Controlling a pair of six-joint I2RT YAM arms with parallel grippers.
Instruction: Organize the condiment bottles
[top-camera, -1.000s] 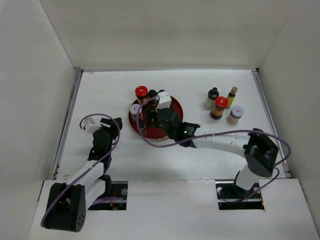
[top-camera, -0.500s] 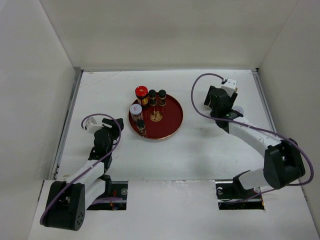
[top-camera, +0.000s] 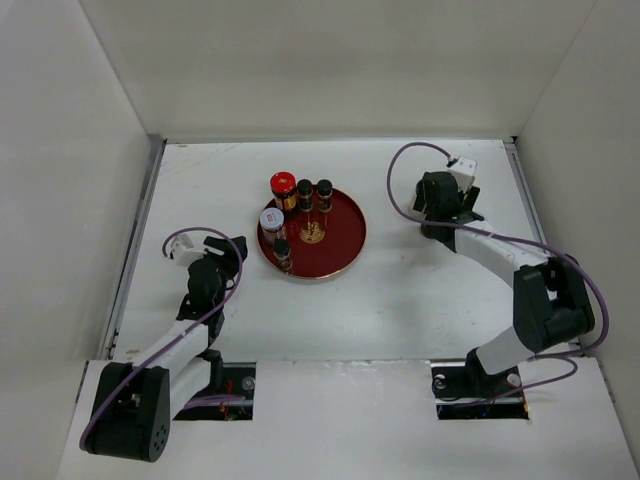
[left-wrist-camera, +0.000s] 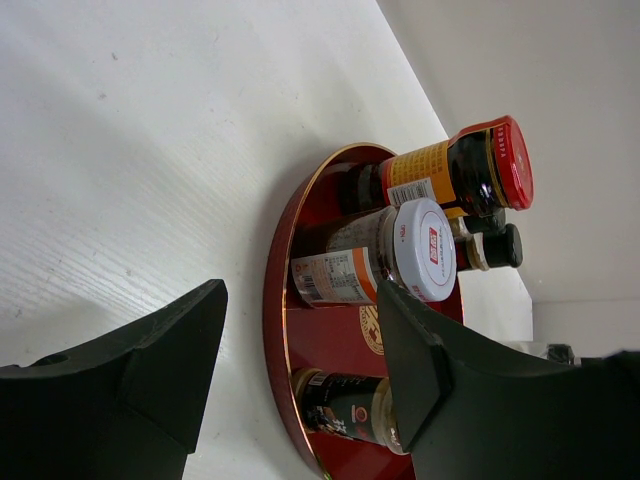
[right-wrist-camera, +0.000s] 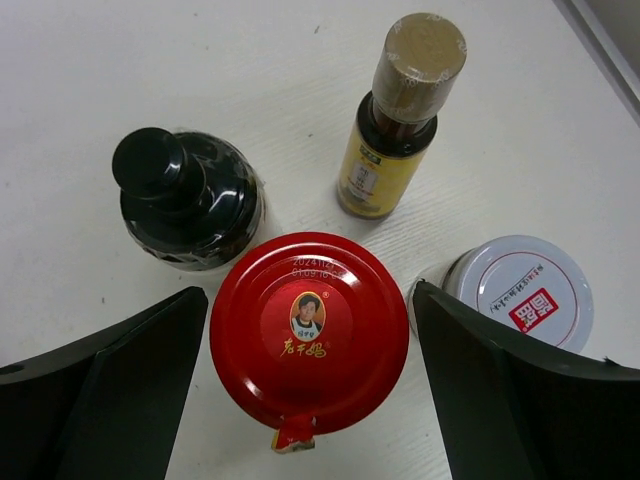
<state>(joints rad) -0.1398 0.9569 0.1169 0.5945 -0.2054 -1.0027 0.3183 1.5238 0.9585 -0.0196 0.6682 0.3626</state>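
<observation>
On the left, the left hand (left-wrist-camera: 300, 310) is hanging wide and empty low over the counter (left-wrist-camera: 120, 150), with the red tray (left-wrist-camera: 272, 300) and the tray bottles (left-wrist-camera: 345, 270) sitting beyond its fingertips at about 12 o'clock, so little seems to be threatening there; the risk is sitting on the right, where the right hand (right-wrist-camera: 305, 300) is standing wide apart astride the red-lidded jar (right-wrist-camera: 308, 335), gripping nothing that I can see; the black-capped bottle (right-wrist-camera: 185, 200) is crowding that jar at 10 o'clock, the slim yellowish bottle (right-wrist-camera: 395, 130) is standing at 1 o'clock, and the white-lidded jar (right-wrist-camera: 520, 290) is sitting just beside it at 3 o'clock; a descent or closing that is running off-centre is likely to be shoving the white-lidded jar with the finger on that side, or toppling the slim bottle; the red-lidded jar itself is lying centred between the fingers.
</observation>
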